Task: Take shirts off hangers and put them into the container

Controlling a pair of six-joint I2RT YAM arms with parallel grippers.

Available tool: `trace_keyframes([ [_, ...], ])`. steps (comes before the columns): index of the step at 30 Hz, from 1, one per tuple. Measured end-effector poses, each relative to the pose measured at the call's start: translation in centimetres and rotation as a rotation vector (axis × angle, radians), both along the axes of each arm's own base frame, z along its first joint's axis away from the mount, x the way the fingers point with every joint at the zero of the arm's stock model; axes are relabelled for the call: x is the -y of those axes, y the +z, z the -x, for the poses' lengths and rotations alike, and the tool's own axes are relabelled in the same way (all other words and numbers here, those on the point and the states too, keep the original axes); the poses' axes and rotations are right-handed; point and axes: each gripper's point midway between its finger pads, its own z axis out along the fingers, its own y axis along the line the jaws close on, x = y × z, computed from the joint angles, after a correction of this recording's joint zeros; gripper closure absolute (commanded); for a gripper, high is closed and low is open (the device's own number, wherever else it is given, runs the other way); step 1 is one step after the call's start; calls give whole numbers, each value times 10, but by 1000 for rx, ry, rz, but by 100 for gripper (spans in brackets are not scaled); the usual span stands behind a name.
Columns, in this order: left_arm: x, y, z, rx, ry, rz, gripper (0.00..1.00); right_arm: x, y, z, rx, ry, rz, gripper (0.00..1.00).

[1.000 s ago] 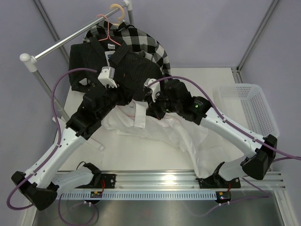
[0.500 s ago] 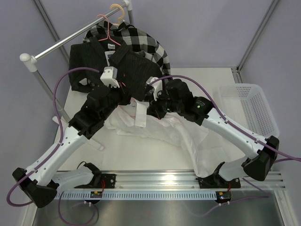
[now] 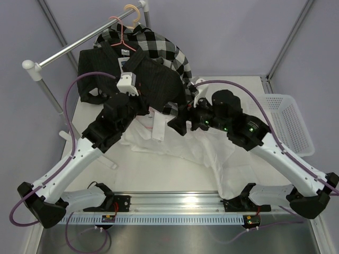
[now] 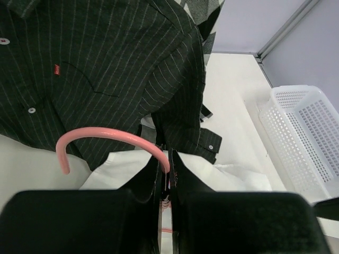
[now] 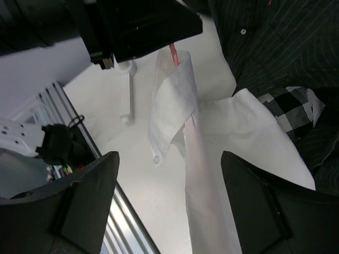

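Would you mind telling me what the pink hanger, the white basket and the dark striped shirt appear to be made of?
The pink hanger looks like thin coated wire: a smooth, evenly bent hook. The white basket seems to be moulded plastic, given its glossy lattice walls. The dark striped shirt is matte woven cloth, perhaps cotton, with soft creases and stitched seams.

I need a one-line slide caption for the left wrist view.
Left fingers pinch the pink hanger above the white shirt; basket at right.

Crumpled white shirt (image 3: 183,151); pink hanger (image 4: 106,135); white basket (image 3: 291,119)
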Motion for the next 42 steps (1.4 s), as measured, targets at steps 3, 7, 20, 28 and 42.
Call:
trace_keyframes([
  [3,-5,-1,-1,6,20,-9,100,22,28,8,22,-71,-70,5],
  [7,-8,-5,-2,6,37,-21,100,41,49,17,17,-135,-147,5],
  [20,-22,-14,-1,8,89,-52,100,9,10,9,-188,-174,-172,10],
  [28,-36,-9,0,30,132,-56,100,-19,1,6,-248,-172,-210,16],
  [42,-56,-7,-7,37,215,-60,100,-76,-60,-1,-317,-214,-176,18],
])
